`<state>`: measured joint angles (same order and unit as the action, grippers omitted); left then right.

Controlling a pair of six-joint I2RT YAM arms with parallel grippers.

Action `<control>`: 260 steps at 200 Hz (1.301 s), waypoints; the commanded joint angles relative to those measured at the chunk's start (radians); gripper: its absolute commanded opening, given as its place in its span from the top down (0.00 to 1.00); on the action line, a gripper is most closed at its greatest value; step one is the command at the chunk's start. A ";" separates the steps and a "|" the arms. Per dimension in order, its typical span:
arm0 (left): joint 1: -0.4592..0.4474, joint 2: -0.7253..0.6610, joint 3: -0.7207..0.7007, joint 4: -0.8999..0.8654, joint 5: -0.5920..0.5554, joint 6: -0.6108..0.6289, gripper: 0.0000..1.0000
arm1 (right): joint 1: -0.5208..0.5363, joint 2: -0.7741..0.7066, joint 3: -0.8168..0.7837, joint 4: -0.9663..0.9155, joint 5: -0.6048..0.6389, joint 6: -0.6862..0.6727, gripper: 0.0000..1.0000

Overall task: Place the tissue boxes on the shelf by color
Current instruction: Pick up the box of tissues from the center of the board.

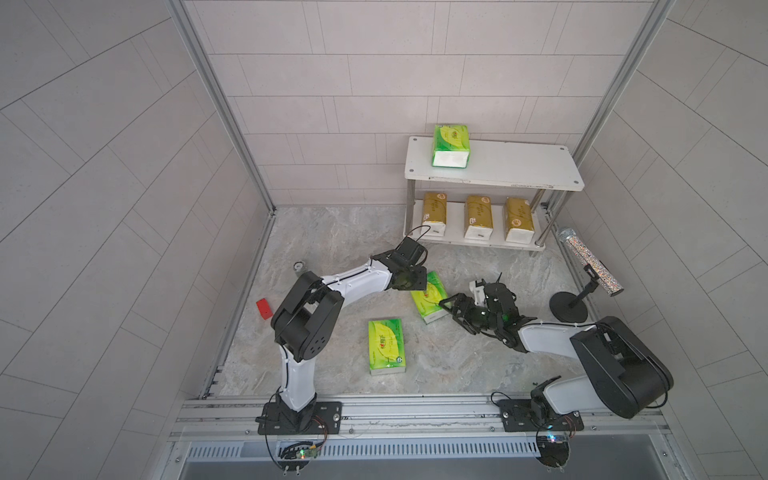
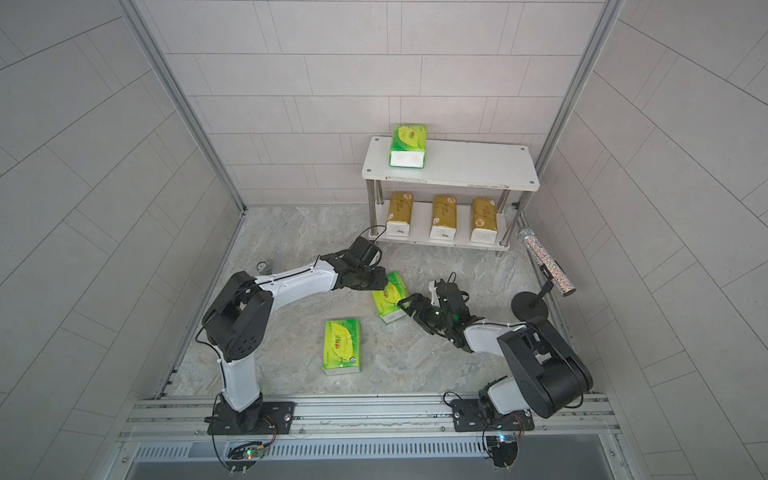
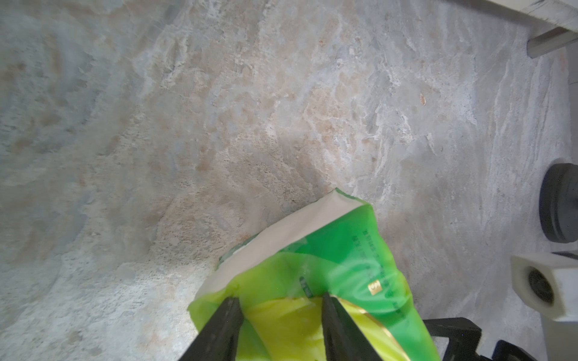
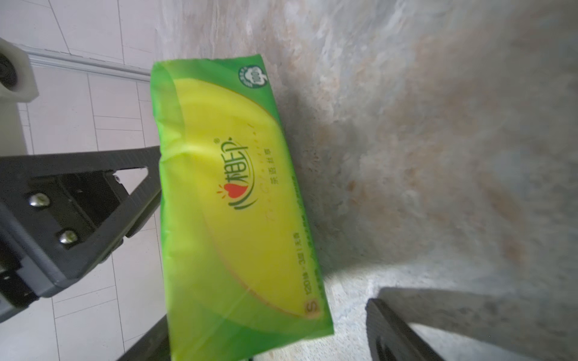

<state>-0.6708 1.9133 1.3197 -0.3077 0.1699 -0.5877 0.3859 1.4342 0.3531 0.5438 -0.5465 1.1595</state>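
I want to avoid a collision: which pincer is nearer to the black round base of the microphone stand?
Right. The right pincer is open beside the tilted green pack, on the side facing the stand base; the left pincer grips that pack's opposite end, farther away.

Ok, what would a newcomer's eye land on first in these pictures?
Probably the bright green pack mid-table, pinched by the left hand with the right hand open beside it. Then the shelf at the back: three gold packs lined along its lower tier, a lone green pack on top.
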 commanded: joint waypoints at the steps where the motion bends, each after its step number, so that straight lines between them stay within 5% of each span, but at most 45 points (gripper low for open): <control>1: 0.019 0.076 -0.064 -0.099 -0.016 -0.011 0.50 | 0.018 0.039 -0.015 0.132 0.087 0.058 0.12; 48: 0.021 0.069 -0.072 -0.099 0.001 -0.011 0.51 | 0.112 0.118 0.009 0.266 0.163 0.114 0.14; 106: 0.021 0.053 -0.066 -0.106 0.014 -0.024 0.51 | 0.137 0.113 0.007 0.302 0.234 0.168 0.36; 168: 0.070 -0.125 0.075 -0.224 0.049 -0.070 0.25 | 0.111 -0.228 0.101 -0.154 0.288 0.010 0.40; 205: 0.092 -0.274 0.267 -0.440 -0.188 0.027 0.21 | 0.044 -0.409 0.240 -0.524 0.233 -0.081 0.41; 260: 0.128 -0.447 0.111 -0.512 -0.353 0.096 0.20 | 0.023 -0.573 0.648 -0.997 0.328 -0.194 0.41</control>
<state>-0.5518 1.4811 1.5368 -0.7116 -0.0765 -0.5407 0.4149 0.9146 0.8352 -0.2295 -0.2810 1.0534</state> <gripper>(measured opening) 0.800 0.592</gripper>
